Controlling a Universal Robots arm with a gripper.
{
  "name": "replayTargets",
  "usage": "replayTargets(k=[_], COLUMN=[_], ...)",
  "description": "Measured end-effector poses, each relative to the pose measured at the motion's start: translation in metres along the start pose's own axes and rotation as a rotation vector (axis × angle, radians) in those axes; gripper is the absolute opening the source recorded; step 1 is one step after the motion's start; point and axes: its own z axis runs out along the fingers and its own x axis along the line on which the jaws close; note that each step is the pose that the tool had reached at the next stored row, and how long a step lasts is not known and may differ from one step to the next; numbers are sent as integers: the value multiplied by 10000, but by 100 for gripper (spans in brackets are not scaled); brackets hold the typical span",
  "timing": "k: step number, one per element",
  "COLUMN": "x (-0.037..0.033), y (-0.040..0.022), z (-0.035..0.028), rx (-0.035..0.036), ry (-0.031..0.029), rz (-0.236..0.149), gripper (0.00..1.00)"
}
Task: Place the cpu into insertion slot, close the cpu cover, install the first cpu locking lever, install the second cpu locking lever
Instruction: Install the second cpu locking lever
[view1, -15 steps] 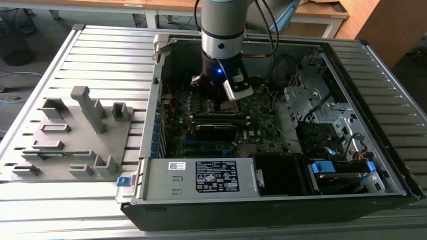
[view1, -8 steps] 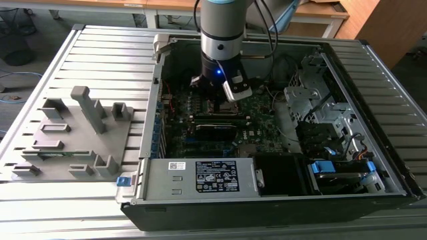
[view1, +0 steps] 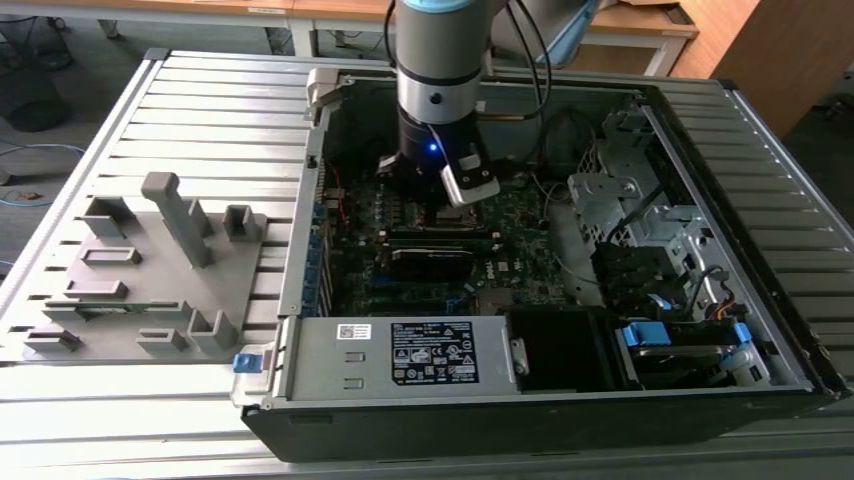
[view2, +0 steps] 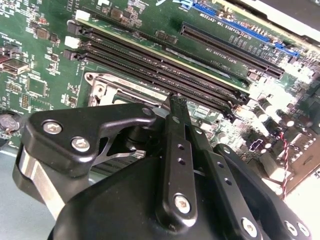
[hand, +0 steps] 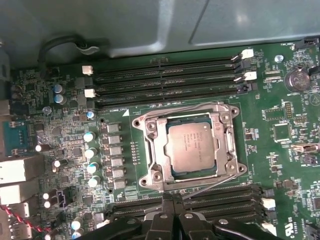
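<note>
Inside the open case: we see the arm (view1: 438, 90) reaching down over the green circuit board (view1: 514, 225), its lower end close above the socket area.
Claw: in the first wrist view, the claw (hand: 173, 199) sits at the socket's edge, beside the memory slots; its two black fingertips (hand: 166, 202) are pressed together with nothing between them. In the second wrist view the same claw (view2: 178, 100) tapers to a closed point above the board.
Cpu: in the first wrist view, the cpu (hand: 192, 143) lies flat in the insertion slot (hand: 156, 145), its dull metal face up.
Cpu cover: the cpu cover (hand: 225, 145) lies down over the chip, framing it, with the chip's face showing through the cut-out centre.
Locking levers: in the first wrist view, we see one thin wire lever (hand: 175, 111) running along the socket side nearer the upper memory slots (hand: 165, 75), and a second wire lever (hand: 212, 184) running along the opposite side, just beside the claw tips. We cannot tell whether either is latched.
Socket in the second wrist view: part of the silvery socket frame (view2: 115, 85) shows beyond the claw's black linkage.
Surroundings: in the exterior view, the computer case (view1: 534, 400) rests on a ribbed grey surface (view1: 134, 420), with a grey fixture tray (view1: 147, 280) on the exterior view's left, well apart from the arm.
</note>
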Motion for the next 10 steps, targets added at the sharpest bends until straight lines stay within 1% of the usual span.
replayTargets(k=[6, 10], x=[76, 96], y=[-12, -15], z=[43, 66], rx=[-1, -1], ry=[0, 0], rz=[0, 0], gripper=[11, 11])
